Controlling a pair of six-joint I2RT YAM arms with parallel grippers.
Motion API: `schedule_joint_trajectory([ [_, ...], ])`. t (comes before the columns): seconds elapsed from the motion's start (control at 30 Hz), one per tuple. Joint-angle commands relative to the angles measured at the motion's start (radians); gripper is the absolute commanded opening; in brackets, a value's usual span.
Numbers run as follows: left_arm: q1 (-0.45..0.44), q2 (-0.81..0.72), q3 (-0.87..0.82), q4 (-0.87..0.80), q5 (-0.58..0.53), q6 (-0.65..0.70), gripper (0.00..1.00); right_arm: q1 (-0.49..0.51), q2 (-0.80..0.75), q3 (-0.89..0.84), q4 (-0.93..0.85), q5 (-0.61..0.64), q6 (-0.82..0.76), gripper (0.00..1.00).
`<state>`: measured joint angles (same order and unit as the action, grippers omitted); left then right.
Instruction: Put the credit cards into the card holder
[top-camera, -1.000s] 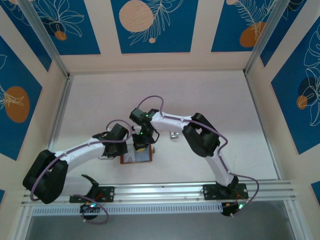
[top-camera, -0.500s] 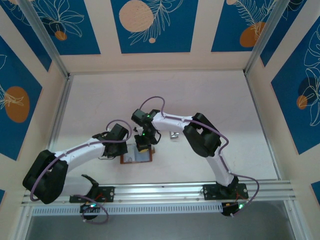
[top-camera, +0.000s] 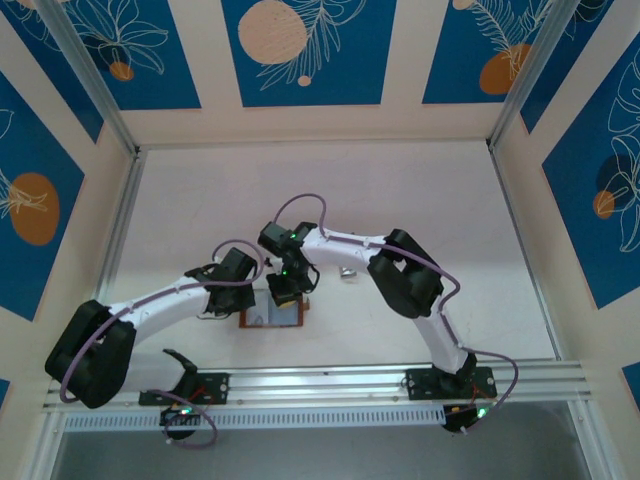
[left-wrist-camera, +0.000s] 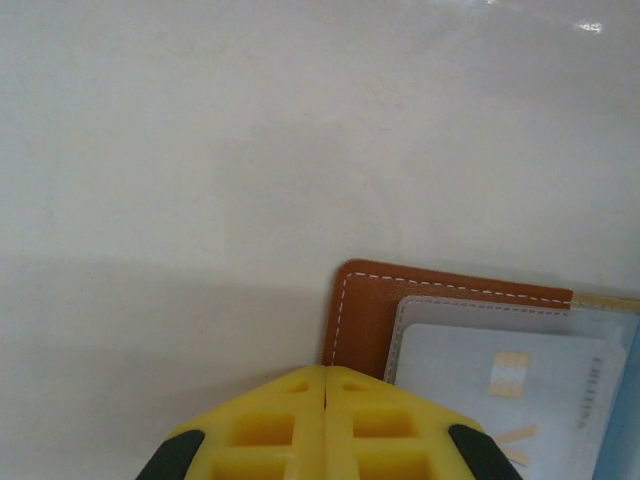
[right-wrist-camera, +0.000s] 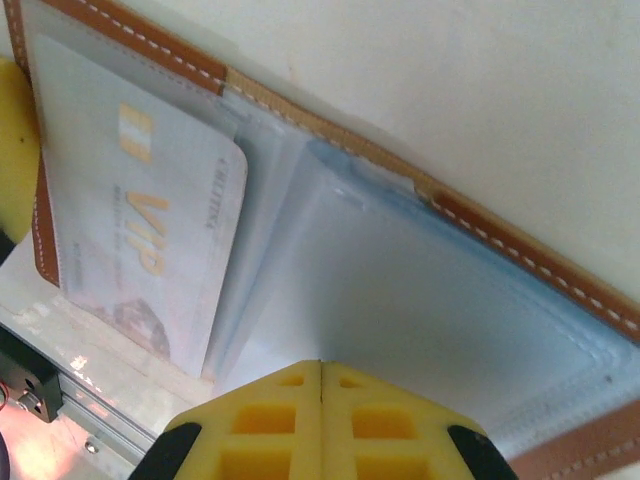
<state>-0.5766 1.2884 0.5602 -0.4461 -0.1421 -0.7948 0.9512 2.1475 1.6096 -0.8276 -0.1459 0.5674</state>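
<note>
Left tool (left-wrist-camera: 325, 372) and right tool (right-wrist-camera: 320, 365), both shut and empty, met over the card holder (left-wrist-camera: 365, 310) lying open on the surface (left-wrist-camera: 200, 150), where a sideways slip, seemingly, could drag it or nudge the card (right-wrist-camera: 140, 230) from its clear sleeve (right-wrist-camera: 400, 300).

Only readable text: "VIP" in gold letters on the pale card (right-wrist-camera: 140, 230), under a clear sleeve of the card holder (right-wrist-camera: 530, 258), up and left of the right hand (right-wrist-camera: 322, 366). Letters run sideways. Small print line beside them is too blurred to read. Left wrist view: silver card (left-wrist-camera: 510, 385) just right of the left hand (left-wrist-camera: 326, 370), tiny print along its far edge, unreadable.
</note>
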Motion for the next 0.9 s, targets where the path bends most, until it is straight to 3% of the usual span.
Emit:
schedule_joint_trajectory([
  [0.0, -0.014, 0.042, -0.051, 0.013, 0.059, 0.0, 0.01, -0.014, -0.033, -0.01, -0.035, 0.005, -0.012, 0.01],
  [0.57, -0.014, 0.031, -0.052, 0.003, 0.053, -0.006, 0.01, -0.06, -0.009, 0.033, -0.073, 0.107, -0.014, 0.01],
  [0.87, -0.032, 0.059, -0.049, 0.021, 0.061, -0.012, 0.01, -0.033, 0.041, 0.034, -0.036, 0.03, -0.006, 0.01],
])
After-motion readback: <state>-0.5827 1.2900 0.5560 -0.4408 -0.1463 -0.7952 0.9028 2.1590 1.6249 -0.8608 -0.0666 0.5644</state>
